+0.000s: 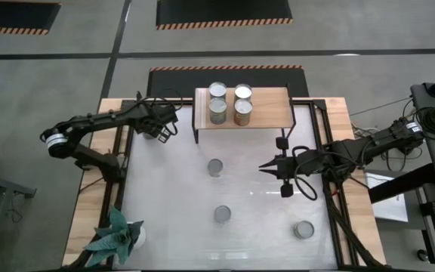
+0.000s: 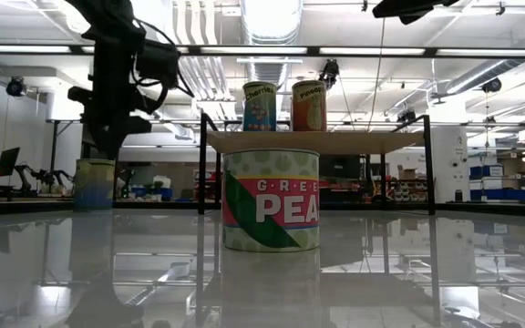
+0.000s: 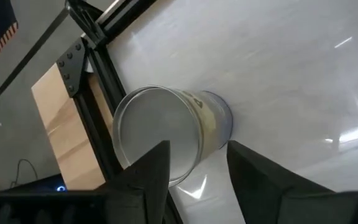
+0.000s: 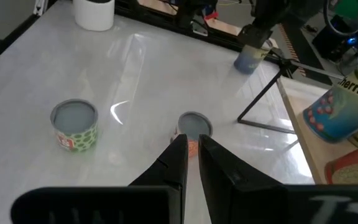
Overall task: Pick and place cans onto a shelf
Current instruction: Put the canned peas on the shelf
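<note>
The light-wood shelf [image 1: 266, 102] stands at the table's far edge with several cans [image 1: 217, 111] on it; two show in the low view [image 2: 259, 105]. Three cans stand on the table: [image 1: 215, 167], [image 1: 223, 214], [image 1: 303, 229]. Another can [image 3: 166, 134] stands by the far left frame, also seen in the low view [image 2: 94, 182]. My left gripper [image 3: 197, 146] is open just above this can, one finger over its lid and the other past its side. My right gripper [image 1: 266, 166] is shut and empty, pointing left at the middle can [image 4: 194, 127].
A teal spiky plant [image 1: 115, 238] in a white pot [image 4: 94, 12] stands at the near left corner. Black frame rails [image 1: 119, 162] run along the table's left and right sides. The shelf's thin black legs [image 4: 260, 102] stand just right of the left arm's can.
</note>
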